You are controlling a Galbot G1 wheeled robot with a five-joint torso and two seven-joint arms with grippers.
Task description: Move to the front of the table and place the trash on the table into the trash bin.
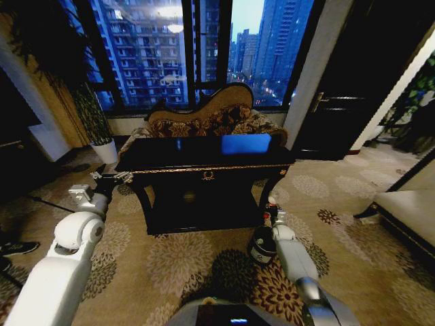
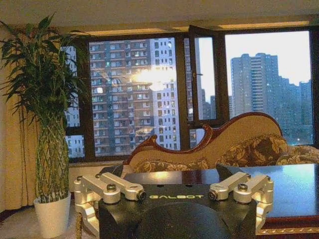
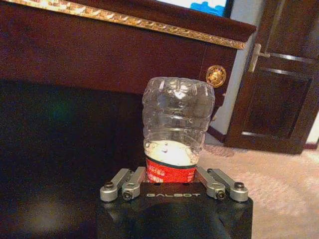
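I'm parked in front of the table [image 1: 204,153], whose glossy top looks bare from the head view, though glare may hide small bits. The step in hand is, I judge, the drop: my right gripper [image 1: 269,216] hangs low by the table's right leg, just above the bin [image 1: 260,246] on the carpet. In the right wrist view that gripper's fingers [image 3: 123,183] are clamped on the bottle [image 3: 177,134] at its red label, the crumpled body sticking out past them. Next I need it squarely over the bin's mouth before releasing. My left gripper [image 1: 112,178] waits at the table's left end, spread wide, holding nothing.
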